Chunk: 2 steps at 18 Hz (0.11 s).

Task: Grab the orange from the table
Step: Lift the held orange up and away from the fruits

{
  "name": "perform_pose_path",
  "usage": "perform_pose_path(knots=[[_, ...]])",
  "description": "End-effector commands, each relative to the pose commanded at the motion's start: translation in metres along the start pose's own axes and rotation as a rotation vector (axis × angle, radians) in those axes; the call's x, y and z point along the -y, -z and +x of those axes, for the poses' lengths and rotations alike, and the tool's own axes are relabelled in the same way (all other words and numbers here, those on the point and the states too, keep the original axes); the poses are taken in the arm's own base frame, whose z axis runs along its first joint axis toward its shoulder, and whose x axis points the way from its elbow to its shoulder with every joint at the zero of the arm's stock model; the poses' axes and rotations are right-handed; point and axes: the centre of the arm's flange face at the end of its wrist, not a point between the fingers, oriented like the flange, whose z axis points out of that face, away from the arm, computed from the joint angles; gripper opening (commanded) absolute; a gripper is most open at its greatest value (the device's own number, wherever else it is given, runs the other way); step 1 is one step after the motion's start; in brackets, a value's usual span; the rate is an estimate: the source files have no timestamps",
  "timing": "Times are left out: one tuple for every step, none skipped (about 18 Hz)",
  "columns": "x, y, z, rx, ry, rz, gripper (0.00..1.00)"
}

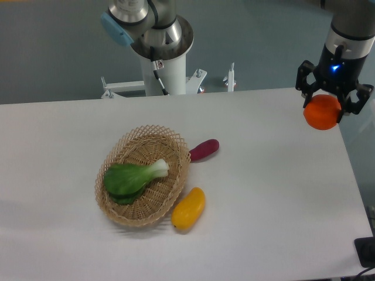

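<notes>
The orange [321,112] is a small round bright-orange fruit held between the black fingers of my gripper [329,103] at the far right. It hangs in the air above the right edge of the white table [263,193]. The gripper is shut on the orange, its fingers [304,82] on either side of it. The arm comes down from the top right corner.
A woven wicker basket [120,208] with a green bok choy [132,177] stands left of centre. A yellow-orange mango-like fruit [188,208] lies at the basket's right front. A dark purple vegetable [204,150] lies behind it. The robot base [164,52] stands at the back.
</notes>
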Motion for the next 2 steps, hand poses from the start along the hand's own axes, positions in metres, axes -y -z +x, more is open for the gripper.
perform_pose_path(knots=[[0.0000,0.0000,0.0000,0.000,0.000,0.000,0.62],[0.0009,-0.0001,0.0003,0.000,-0.001,0.000,0.62]])
